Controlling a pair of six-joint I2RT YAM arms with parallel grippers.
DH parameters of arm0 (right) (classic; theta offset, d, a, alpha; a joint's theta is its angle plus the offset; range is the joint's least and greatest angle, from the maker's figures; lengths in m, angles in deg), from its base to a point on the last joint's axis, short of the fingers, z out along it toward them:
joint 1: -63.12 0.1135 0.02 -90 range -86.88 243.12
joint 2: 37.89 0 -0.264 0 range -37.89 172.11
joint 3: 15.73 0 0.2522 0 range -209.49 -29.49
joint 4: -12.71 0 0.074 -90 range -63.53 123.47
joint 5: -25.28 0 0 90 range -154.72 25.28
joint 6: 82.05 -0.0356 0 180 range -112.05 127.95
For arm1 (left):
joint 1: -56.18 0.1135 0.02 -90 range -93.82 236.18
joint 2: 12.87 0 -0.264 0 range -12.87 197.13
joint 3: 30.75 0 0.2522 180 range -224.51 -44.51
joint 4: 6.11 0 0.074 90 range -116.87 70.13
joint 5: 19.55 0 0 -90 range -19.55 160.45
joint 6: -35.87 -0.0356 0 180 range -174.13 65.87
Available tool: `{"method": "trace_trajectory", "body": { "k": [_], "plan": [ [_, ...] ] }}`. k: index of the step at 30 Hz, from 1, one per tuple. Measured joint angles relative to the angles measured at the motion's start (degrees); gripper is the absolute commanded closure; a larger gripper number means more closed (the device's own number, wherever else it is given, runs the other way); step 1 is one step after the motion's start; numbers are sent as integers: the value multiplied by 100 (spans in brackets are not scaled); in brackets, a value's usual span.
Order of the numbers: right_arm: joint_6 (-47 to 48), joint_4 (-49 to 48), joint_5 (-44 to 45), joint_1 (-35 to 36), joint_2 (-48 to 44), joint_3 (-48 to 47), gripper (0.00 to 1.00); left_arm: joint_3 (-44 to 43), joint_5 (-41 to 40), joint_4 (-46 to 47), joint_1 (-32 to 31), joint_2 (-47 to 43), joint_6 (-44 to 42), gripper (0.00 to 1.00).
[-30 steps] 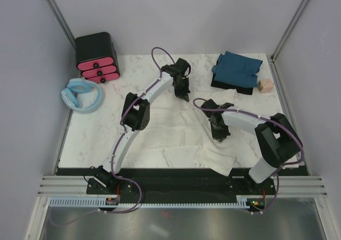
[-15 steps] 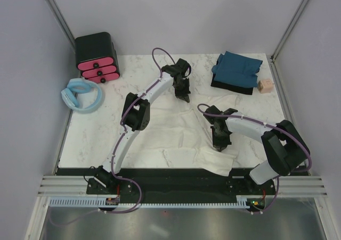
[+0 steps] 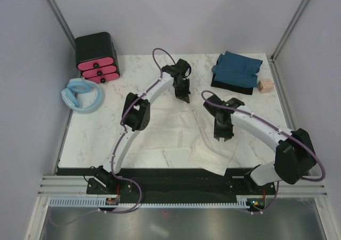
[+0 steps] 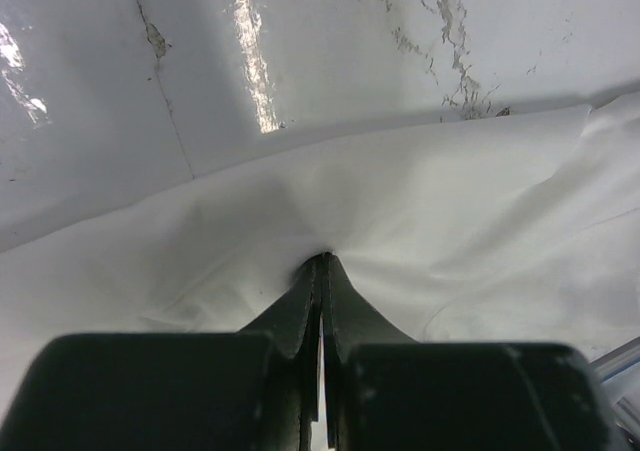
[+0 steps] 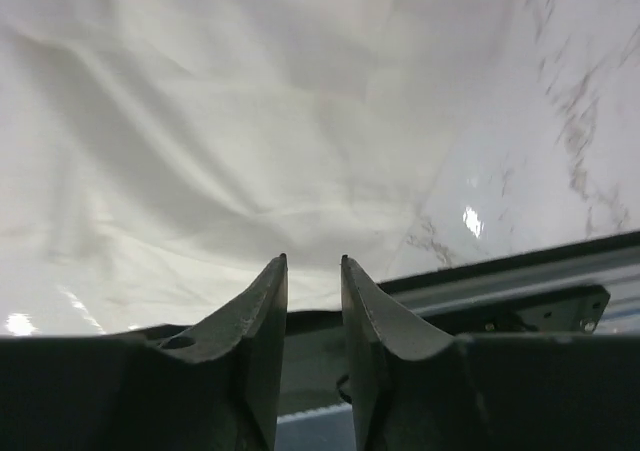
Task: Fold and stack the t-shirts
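Left pincer is pinched on the far hem of the large plain cream-white cloth t-shirt; right pincer hangs over it, empty.

The shirt lies rumpled across the middle and near half of the white marble desk, long axis roughly 9 to 3 o'clock. My right fingers stand a narrow gap apart, with cloth directly below and the loose near corner at about their 6 o'clock. I judge the right arm the nearer one for that grab. The folded dark teal-blue shirt sits at the desk's 1 o'clock. The black box with pink drawers is shut, contents hidden.
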Motion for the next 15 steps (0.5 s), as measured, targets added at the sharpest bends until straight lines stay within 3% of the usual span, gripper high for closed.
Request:
{"method": "trace_trajectory", "body": {
  "k": [2, 7, 13, 15],
  "plan": [
    [50, 195, 400, -42, -72, -820, 64, 33, 9, 26, 2, -15, -9, 87],
    [693, 105, 1034, -584, 334, -2503, 64, 549, -39, 210, 7, -330, -68, 76],
    [1661, -564, 1263, -1515, 1784, -2870, 69, 1860, -455, 376, 50, -1329, -210, 75],
    [1891, -688, 1296, -1700, 2459, -3077, 71, 2387, -656, 393, 98, -1808, -269, 71]
  ]
}}
